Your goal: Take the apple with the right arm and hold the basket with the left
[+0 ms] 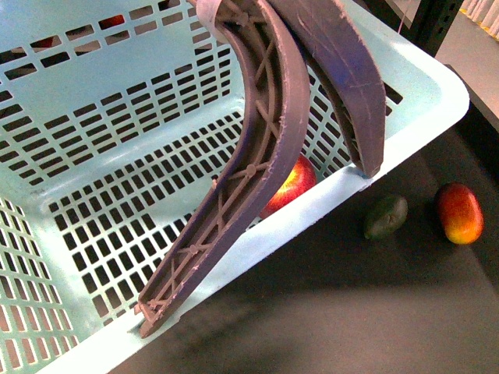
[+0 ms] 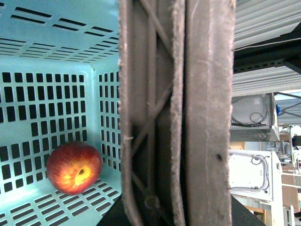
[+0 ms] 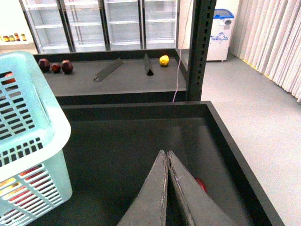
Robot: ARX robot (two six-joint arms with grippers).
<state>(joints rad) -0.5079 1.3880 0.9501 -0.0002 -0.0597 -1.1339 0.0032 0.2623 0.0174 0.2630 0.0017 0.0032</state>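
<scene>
Black tabletop [image 1: 351, 312]; round red apple [image 2: 74, 168], yellow-dimpled, lies inside blue-green basket [image 1: 425, 87].

- Dark green avocado [image 1: 385, 216], lower right of the front view, on black tabletop [image 1: 351, 312].
- Oblong red-yellow fruit [image 1: 459, 213] just beside it, nearer the right edge.

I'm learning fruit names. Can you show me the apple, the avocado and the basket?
apple [image 2: 74, 168], left wrist view, middle of its red skin.
avocado [image 1: 386, 216], front view, middle of its green skin.
basket [image 1: 433, 93], front view, pale rim corner.
</scene>
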